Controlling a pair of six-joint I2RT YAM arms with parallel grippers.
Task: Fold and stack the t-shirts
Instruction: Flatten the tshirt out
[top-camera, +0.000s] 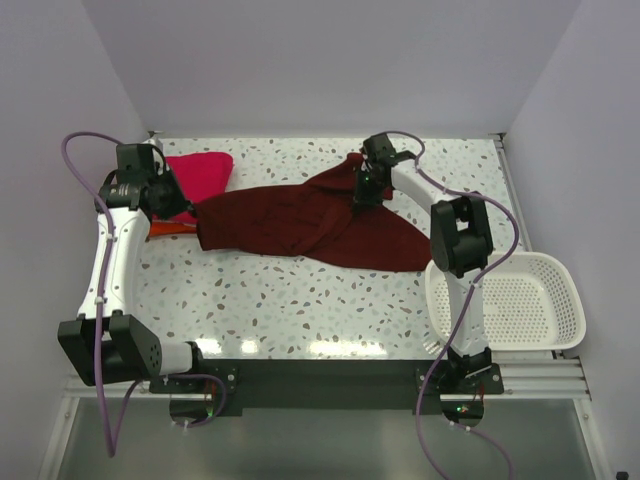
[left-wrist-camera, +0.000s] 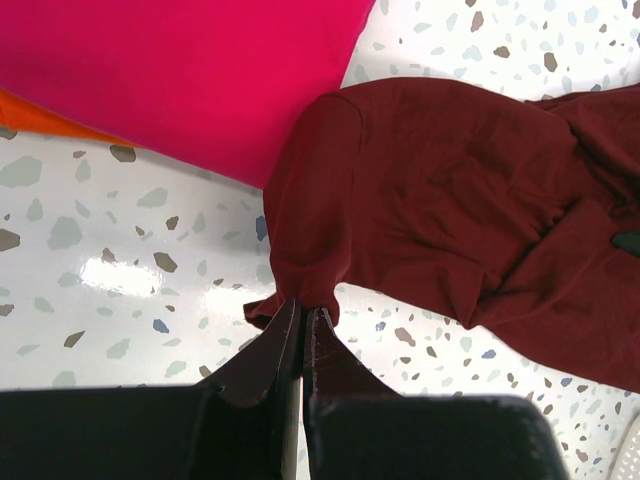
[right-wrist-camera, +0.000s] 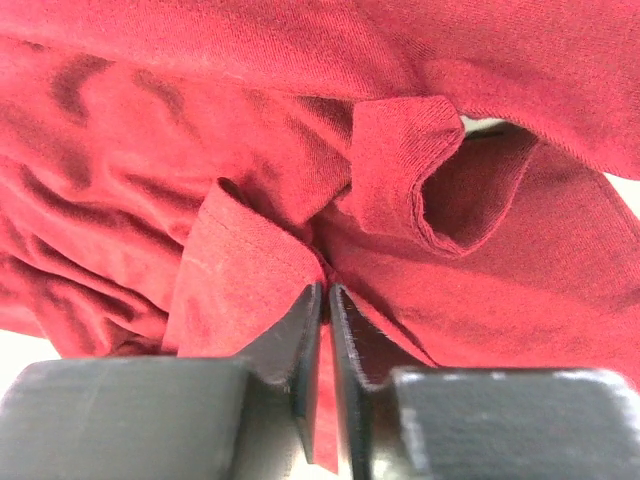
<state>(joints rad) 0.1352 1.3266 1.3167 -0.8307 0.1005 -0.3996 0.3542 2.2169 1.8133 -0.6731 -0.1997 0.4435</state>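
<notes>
1. The maroon t-shirt (top-camera: 290, 225) is seen spread out, crumpled and unfolded, across the far half of the speckled bench (top-camera: 300, 300), running from the left-centre to the right-centre.
2. The left end effector (top-camera: 190, 208) is placed at the shirt's left end. In the left wrist view, the left end effector (left-wrist-camera: 303, 308) is seen with its jaws pressed together, and a small bunched corner of the maroon t-shirt (left-wrist-camera: 430, 210) is pinched at their tips.
3. The right end effector (top-camera: 365, 195) is placed over the far right part of the shirt, where the cloth is gathered into a raised peak.
4. In the right wrist view, the right end effector (right-wrist-camera: 326, 290) is seen with its jaws nearly together. A thin fold of the maroon t-shirt (right-wrist-camera: 200, 120) is caught in the narrow gap, and a sleeve opening is seen just beyond the tips.
5. A folded pink t-shirt (top-camera: 200, 172) is found at the far left corner of the bench, with its near edge just beside the maroon shirt's left end. Whether the two touch cannot be told.
6. An orange t-shirt (top-camera: 170, 229) is mostly hidden, and only a strip is seen past the pink one's edge, as in the left wrist view (left-wrist-camera: 40, 115).
7. A white slotted basket (top-camera: 575, 310) is seen at the near right edge of the bench, with the maroon shirt's right corner reaching its rim.
</notes>
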